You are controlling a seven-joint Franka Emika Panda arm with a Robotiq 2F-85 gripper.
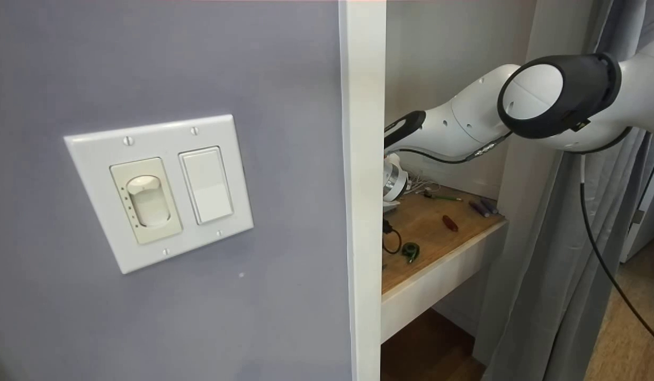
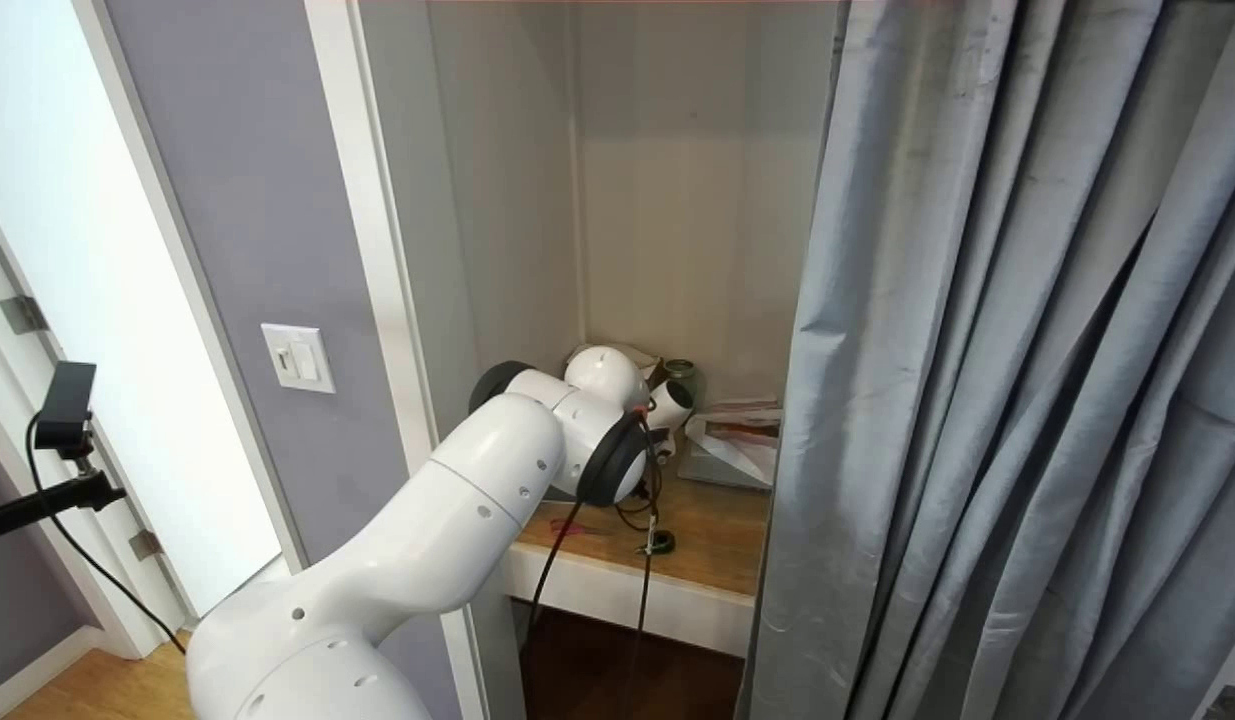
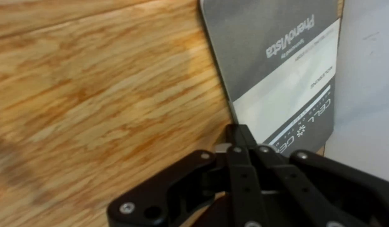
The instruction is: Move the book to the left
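The book (image 3: 263, 44) is a thin dark grey notebook with a pale band and white print. In the wrist view it is at upper right, beside a white surface. My gripper (image 3: 240, 134) has its fingers together at the book's left edge. That edge runs into the seam between the fingertips, with one finger on the cover side and one on the wood side. The gripper looks shut on the edge, though the grip itself is hard to see. In both exterior views the gripper is hidden, by the door frame or by the arm, and I cannot make out the book.
The wooden shelf (image 1: 427, 238) sits in a narrow alcove. It holds a green tape-like item (image 1: 410, 251), a red item (image 1: 449, 223), purple cylinders (image 1: 479, 208) and a green pen (image 1: 446, 198). Papers (image 2: 737, 440) and a jar (image 2: 680, 372) stand farther back. A grey curtain (image 2: 907, 350) hangs alongside.
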